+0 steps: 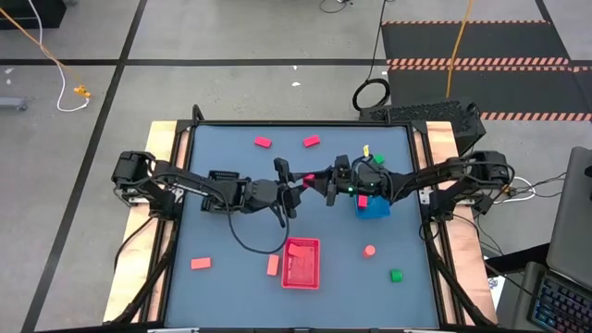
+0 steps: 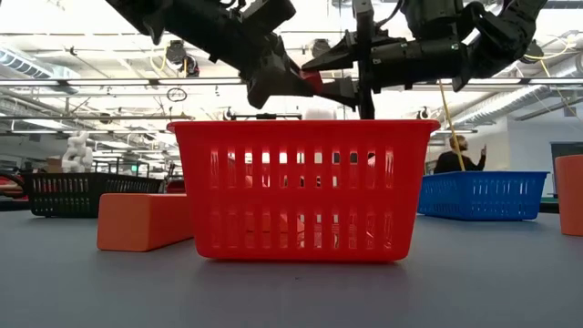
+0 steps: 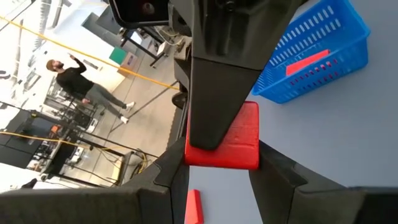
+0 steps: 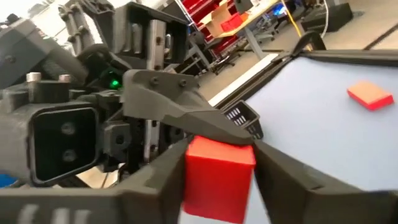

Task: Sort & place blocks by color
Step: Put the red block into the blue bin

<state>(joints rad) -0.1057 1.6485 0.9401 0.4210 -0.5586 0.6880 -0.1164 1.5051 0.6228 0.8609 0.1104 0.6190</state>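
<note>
A red block (image 1: 310, 183) is lifted above the table's middle, between my two grippers, which meet head-on. My left gripper (image 3: 222, 177) comes from the left and my right gripper (image 4: 219, 186) from the right; both are shut on the block. In the low view the block (image 2: 314, 82) shows above the red tray (image 2: 305, 191). Other blocks lie flat on the table: magenta-red ones (image 1: 264, 141) (image 1: 312, 141) near the far edge, salmon ones (image 1: 201, 264) (image 1: 273, 265) (image 1: 370, 250) and a green one (image 1: 397, 275) near the near edge. One red block (image 1: 363, 199) lies in the blue tray (image 1: 375, 209). My left gripper pinches the red block's near end (image 3: 221, 158) between its two fingers, coming level from the table's left. The block is lifted clear. The left arm's finger (image 3: 217, 93) lies over its upper face. My right gripper pinches the same block by its opposite end (image 4: 217, 180) between its two fingers, level from the table's right. Its finger pair stands crosswise to the left one, whose finger (image 4: 186, 118) lies over the block. The block is clear of the table.
The red tray (image 1: 301, 262) stands near the near edge, just below the grippers; the blue tray is under the right arm. A black tray (image 2: 82, 193) stands at the left. A green block (image 1: 375, 159) lies by the right arm. People stand in the room beyond.
</note>
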